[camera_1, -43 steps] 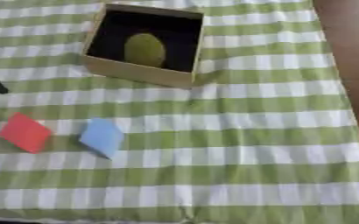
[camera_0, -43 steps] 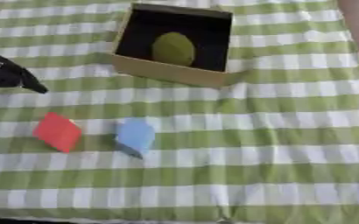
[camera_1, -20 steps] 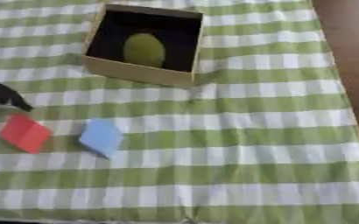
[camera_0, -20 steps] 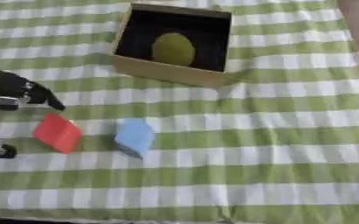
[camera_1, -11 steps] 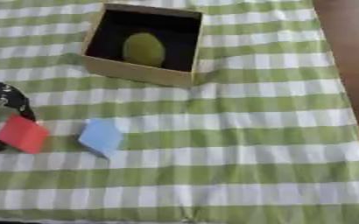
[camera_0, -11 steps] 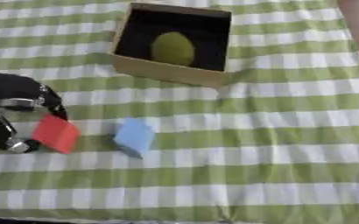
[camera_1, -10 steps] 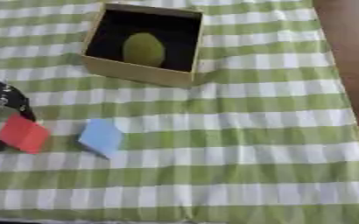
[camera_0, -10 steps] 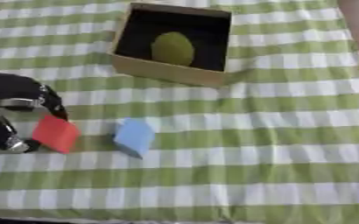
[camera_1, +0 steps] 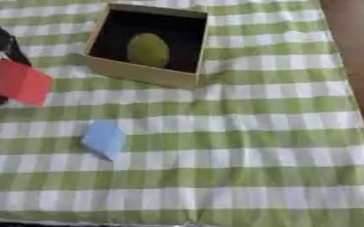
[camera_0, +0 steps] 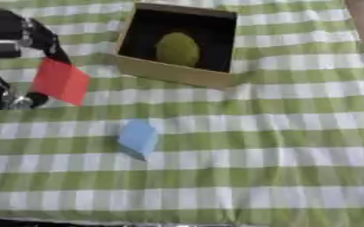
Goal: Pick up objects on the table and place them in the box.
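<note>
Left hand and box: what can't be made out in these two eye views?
- Left hand: cut off by the left edge; in the right eye view only finger parts show beside the red block.
- Red block: the faces towards the hand are hidden.
- Box: the yellow-green object inside is blurred, kind unclear; its underside hidden.
- Blue block: underside hidden.
- Right hand: in no view.

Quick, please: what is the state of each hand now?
Left hand: shut on the red block, pinching it between fingers and thumb.
Right hand: not in view.
</note>
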`<control>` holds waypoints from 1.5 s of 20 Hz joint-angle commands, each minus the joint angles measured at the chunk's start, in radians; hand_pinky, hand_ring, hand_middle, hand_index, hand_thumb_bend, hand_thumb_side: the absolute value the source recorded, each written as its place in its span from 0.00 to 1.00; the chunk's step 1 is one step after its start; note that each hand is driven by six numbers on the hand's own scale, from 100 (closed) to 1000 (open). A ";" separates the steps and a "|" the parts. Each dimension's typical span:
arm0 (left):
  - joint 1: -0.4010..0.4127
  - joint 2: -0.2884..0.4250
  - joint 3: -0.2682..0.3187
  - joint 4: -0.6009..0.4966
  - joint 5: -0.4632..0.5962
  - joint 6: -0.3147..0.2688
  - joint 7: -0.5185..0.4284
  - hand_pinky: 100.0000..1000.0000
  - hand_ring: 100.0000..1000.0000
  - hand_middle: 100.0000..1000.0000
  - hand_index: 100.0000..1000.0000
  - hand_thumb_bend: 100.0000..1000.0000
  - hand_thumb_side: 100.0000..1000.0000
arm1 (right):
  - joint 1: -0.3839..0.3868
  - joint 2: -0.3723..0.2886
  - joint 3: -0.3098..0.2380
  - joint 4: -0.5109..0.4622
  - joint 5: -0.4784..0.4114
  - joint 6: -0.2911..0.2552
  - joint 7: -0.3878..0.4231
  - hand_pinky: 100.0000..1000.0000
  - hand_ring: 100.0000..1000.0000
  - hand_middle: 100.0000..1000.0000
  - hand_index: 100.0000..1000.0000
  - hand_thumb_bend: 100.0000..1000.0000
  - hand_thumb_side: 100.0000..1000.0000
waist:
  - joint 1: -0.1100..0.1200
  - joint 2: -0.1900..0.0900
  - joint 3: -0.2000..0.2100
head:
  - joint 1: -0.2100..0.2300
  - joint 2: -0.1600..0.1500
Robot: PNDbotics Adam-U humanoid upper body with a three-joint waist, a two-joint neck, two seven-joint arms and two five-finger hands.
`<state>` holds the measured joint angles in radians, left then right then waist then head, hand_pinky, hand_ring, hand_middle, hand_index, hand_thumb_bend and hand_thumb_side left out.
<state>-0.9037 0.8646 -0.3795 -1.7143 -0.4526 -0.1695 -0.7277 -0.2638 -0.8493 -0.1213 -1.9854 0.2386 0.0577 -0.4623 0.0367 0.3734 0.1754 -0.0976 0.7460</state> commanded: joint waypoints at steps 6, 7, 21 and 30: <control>-0.242 -0.211 0.041 0.362 -0.089 -0.018 -0.017 0.78 0.69 0.55 0.72 0.04 0.00 | -0.021 -0.018 0.003 -0.015 -0.009 -0.004 0.020 0.85 0.86 0.54 0.81 0.00 0.41 | 0.020 -0.015 -0.021 | 0.026 -0.010; -0.262 -0.240 0.047 0.411 -0.102 -0.028 -0.009 0.78 0.69 0.55 0.72 0.03 0.00 | -0.025 -0.016 0.005 -0.015 -0.010 -0.005 0.023 0.85 0.86 0.53 0.81 0.00 0.41 | 0.021 -0.012 -0.027 | 0.031 -0.013; -0.388 -0.497 0.107 0.790 -0.425 -0.131 0.126 0.80 0.73 0.60 0.77 0.17 0.00 | -0.065 0.012 0.018 -0.015 -0.033 -0.009 0.053 0.85 0.86 0.52 0.81 0.00 0.41 | 0.025 0.019 -0.080 | 0.083 -0.028; -0.386 -0.489 0.128 0.663 -0.434 -0.131 0.180 0.90 0.84 0.76 0.91 0.45 0.32 | -0.051 0.021 0.012 -0.015 -0.035 0.003 0.053 0.85 0.86 0.51 0.81 0.00 0.41 | 0.027 0.015 -0.074 | 0.080 -0.020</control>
<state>-1.2639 0.3505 -0.2709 -1.0082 -0.8984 -0.3034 -0.5571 -0.3082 -0.8109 -0.0976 -1.9854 0.2079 0.0579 -0.4094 0.0540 0.4012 0.1015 -0.0182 0.7281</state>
